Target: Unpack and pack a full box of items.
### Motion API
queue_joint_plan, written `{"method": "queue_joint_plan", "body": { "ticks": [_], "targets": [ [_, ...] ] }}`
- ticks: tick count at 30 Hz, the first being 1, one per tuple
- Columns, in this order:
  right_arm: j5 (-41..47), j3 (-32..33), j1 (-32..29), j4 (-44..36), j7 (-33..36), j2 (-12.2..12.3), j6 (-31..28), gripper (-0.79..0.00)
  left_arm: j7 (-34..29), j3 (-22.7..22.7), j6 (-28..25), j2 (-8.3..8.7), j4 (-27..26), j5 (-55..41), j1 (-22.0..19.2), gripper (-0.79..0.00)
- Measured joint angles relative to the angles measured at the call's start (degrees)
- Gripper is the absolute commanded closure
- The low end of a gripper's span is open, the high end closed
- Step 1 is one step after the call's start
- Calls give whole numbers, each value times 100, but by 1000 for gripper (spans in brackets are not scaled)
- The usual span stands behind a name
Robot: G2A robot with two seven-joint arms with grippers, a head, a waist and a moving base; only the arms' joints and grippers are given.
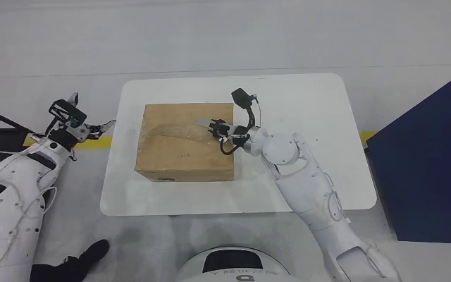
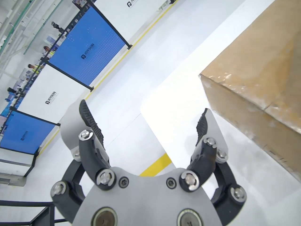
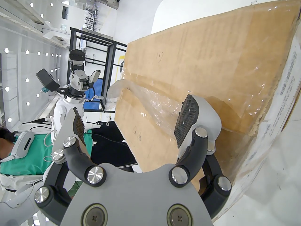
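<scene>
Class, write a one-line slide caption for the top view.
Right gripper open above the closed cardboard box on the white table; left gripper open beside the table's edge.

Not much legible tbh: the cardboard box (image 3: 211, 48) has a handwritten 15 on top plus another scribble I can't make out, its white side label (image 3: 285, 88) is too tiny, and the barrier panels (image 2: 87, 55) each carry a logo.

light: bright, even, overhead | shadows: faint | glare: tape (image 3: 154, 109) | edges: fisheye-bent
</scene>
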Motion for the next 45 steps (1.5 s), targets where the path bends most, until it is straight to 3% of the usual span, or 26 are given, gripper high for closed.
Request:
{"method": "queue_joint_plan", "body": {
  "ticks": [6,9,13,18,22,33,45],
  "targets": [
    [0,0,0,0,0,0,0,-785,-1226,-66,-1820,74,-14,-1171,-261,-785],
    [0,0,0,0,0,0,0,-785,-1713,107,-2245,82,94,-1698,-421,-785],
    [0,0,0,0,0,0,0,-785,-2410,731,-2321,155,311,-2844,-608,-785],
    [0,0,0,0,0,0,0,-785,-3665,1516,-2314,389,337,-4744,-956,-785],
    [0,0,0,0,0,0,0,-785,-4393,1733,-2315,546,230,-5223,-1173,-785],
    [0,0,0,0,0,0,0,-785,-4709,1815,-2315,806,-42,-4933,-1130,-785],
    [0,0,0,0,0,0,0,-785,-4299,1891,-2315,881,-105,-4351,-1026,-785]
  ]
}}
